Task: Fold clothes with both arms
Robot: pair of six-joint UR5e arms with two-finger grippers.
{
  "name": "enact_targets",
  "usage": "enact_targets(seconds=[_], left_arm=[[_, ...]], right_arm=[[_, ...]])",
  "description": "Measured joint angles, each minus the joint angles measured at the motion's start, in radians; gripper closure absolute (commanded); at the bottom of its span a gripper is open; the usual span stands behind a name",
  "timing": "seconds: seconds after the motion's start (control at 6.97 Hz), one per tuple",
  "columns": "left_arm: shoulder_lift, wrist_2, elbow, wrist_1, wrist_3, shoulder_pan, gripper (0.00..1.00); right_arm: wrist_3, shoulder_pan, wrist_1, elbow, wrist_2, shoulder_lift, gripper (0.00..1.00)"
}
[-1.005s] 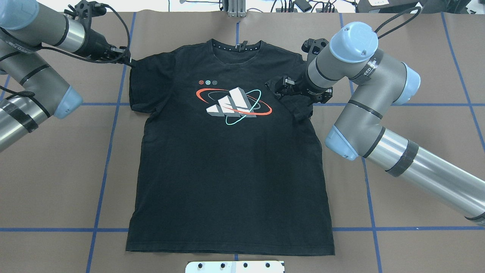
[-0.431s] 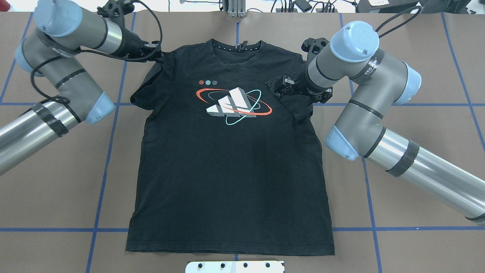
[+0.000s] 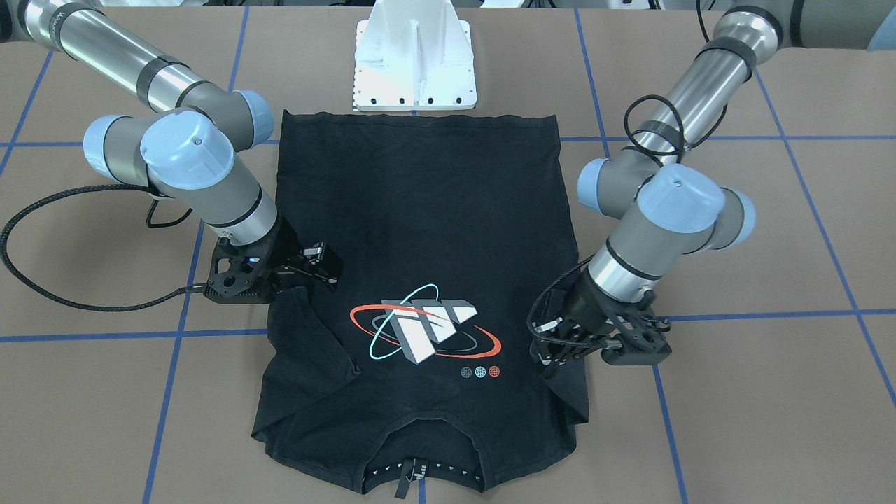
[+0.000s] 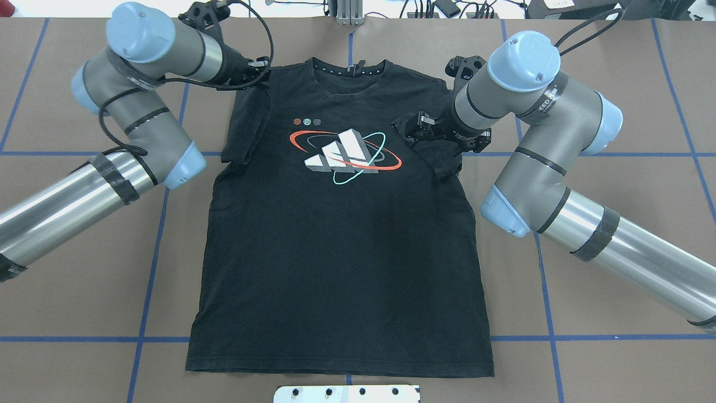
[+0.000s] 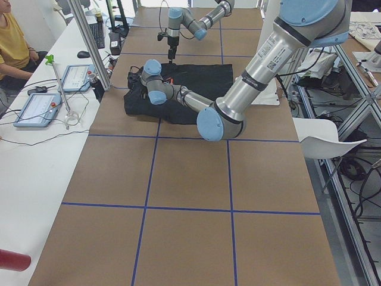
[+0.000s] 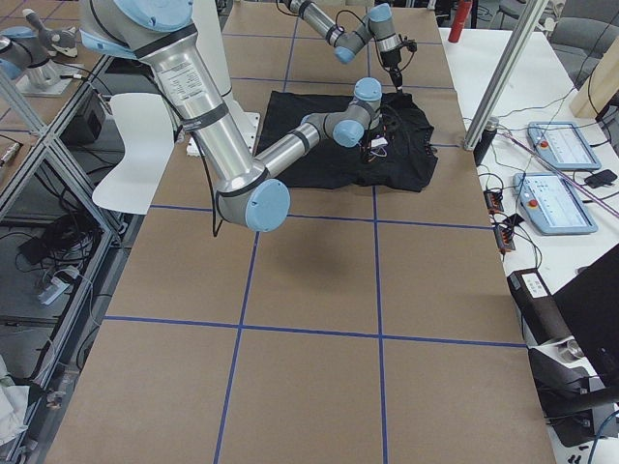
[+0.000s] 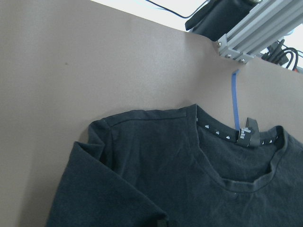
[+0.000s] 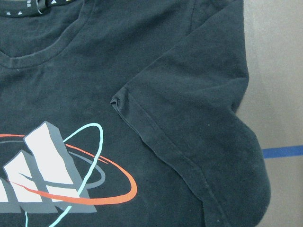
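Observation:
The black T-shirt [image 4: 335, 252] lies flat and face up on the brown table, its collar [image 7: 246, 182] at the far edge and its red, teal and white graphic [image 4: 344, 150] on the chest. My left gripper [image 4: 260, 70] is shut on the left sleeve [image 4: 246, 129], which it holds lifted and folded inward over the shoulder; the same gripper [image 3: 549, 343] shows from the front. The right gripper [image 4: 411, 130] hovers open just above the right sleeve [image 8: 199, 109], which lies folded onto the chest and free of the fingers.
The white mounting base [image 3: 414, 59] stands at the shirt's hem side. Blue tape lines [image 4: 162, 224] cross the table. An aluminium post [image 4: 348, 11] and cables sit beyond the collar. A person [image 5: 12, 42] sits at a side table with control panels [image 5: 36, 110].
My left arm has swung to the right, pulling the left sleeve from flat on the table up and inward over the shirt. The right arm and right sleeve have stayed put.

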Motion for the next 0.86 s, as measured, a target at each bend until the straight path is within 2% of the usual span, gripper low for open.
enact_targets(seconds=[0.29, 0.43, 0.57, 0.72, 0.86], left_arm=[[-0.025, 0.09, 0.018, 0.004, -0.07, 0.059, 1.0], [-0.034, 0.137, 0.03, 0.005, -0.098, 0.085, 0.94], [-0.042, 0.161, 0.043, 0.005, -0.11, 0.096, 0.05], [-0.046, 0.171, 0.051, 0.006, -0.115, 0.093, 0.0], [-0.052, 0.172, 0.052, 0.008, -0.116, 0.078, 0.0]], right_arm=[[0.0, 0.0, 0.0, 0.0, 0.0, -0.003, 0.0], [0.0, 0.001, 0.0, 0.001, 0.001, -0.005, 0.0], [0.0, 0.001, 0.0, 0.001, 0.001, -0.006, 0.0], [0.0, 0.001, -0.001, 0.002, 0.002, -0.006, 0.0], [0.004, 0.002, -0.003, 0.014, 0.003, -0.011, 0.0]])
